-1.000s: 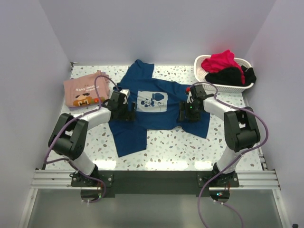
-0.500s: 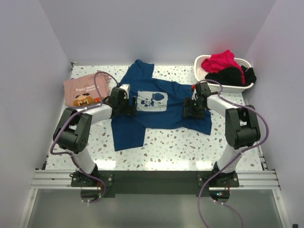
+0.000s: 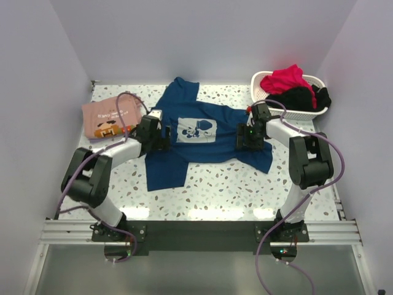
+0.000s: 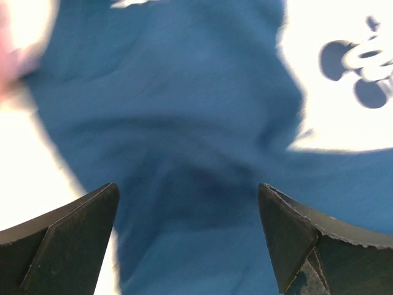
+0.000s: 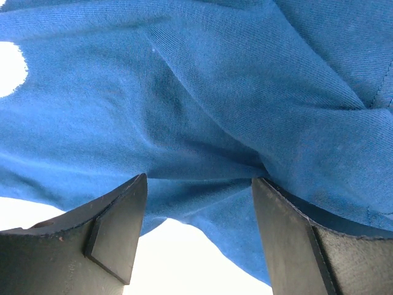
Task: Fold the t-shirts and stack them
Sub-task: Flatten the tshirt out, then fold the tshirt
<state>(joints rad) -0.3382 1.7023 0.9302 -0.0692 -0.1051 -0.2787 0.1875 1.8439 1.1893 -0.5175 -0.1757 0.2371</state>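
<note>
Blue t-shirt: near hem now farther back.

Top view is lit evenly and brightly from above; shadows are kept soft. Left wrist view is smeared by blur, desk blown out white. Right wrist view is sharp, dark blue t-shirt weave resolved.
</note>
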